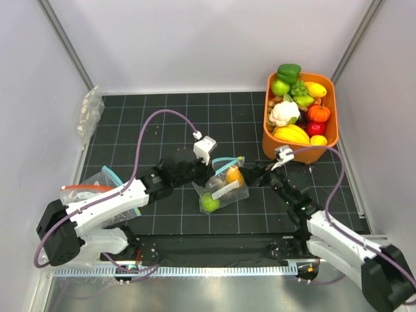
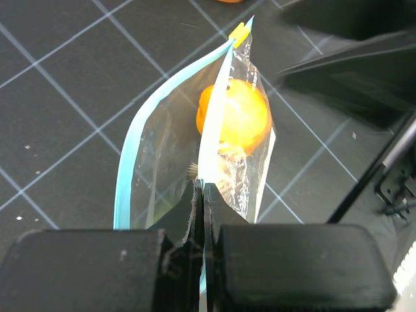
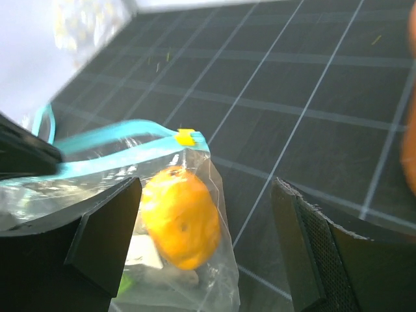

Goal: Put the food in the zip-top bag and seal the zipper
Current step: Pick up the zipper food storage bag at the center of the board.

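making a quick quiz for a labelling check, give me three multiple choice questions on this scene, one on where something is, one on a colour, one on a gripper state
1. Where does the orange bin stand in the top view?
A. far right corner
B. far left corner
C. near edge, between the two arms

2. What colour is the zipper of the zip-top bag pinched by the left gripper?
A. red-orange
B. teal-blue
C. black

3. How does the right gripper stand?
A. shut on the bag
B. shut on a fruit
C. open, holding nothing

Answers:
1 A, the bin sits at the far side on the right.
2 B, the left wrist view shows a teal strip along the bag's mouth.
3 C, its jaws stand wide apart in the right wrist view, gripping nothing.
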`<act>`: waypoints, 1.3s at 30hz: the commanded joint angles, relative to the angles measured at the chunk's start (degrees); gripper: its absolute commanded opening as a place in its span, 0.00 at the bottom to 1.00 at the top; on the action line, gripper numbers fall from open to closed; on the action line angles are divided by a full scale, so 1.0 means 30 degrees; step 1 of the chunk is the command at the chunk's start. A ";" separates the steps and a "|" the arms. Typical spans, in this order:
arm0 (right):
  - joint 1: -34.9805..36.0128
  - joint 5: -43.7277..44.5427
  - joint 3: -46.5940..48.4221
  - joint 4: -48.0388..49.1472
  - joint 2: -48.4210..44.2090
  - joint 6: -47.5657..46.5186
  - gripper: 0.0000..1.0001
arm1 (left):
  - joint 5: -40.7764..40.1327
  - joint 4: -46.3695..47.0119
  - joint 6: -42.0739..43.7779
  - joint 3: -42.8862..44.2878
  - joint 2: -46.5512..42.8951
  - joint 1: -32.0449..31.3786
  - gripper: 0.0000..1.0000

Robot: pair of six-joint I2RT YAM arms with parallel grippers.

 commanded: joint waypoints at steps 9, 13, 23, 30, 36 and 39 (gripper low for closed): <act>-0.0151 -0.4594 0.0499 0.6769 0.5759 -0.0079 0.77 | -0.1822 0.0465 0.0912 -0.0435 -0.0745 -0.1603 0.00; -0.0151 -0.4887 0.0353 0.6946 0.5293 -0.0138 0.65 | -0.1998 0.0348 0.0912 -0.0406 -0.0657 -0.1692 0.00; -0.0151 -0.6528 0.0382 0.6830 0.4472 -0.0284 0.01 | -0.3023 -0.0326 0.0677 0.0149 -0.0539 -0.1779 0.05; -0.0092 -0.7935 0.0907 0.6013 0.3799 0.0594 0.01 | -0.3140 -0.0589 0.0647 0.0122 -0.2119 -0.2188 0.40; 0.0902 -0.8491 0.2107 0.4430 0.3564 0.1297 0.01 | -0.3932 -0.0502 0.1349 -0.0376 -0.5077 -0.3917 0.71; 0.2131 -0.7764 0.3013 0.2735 0.3301 0.0861 0.01 | -0.2068 0.0837 0.2837 -0.1311 -0.6396 -0.4357 0.97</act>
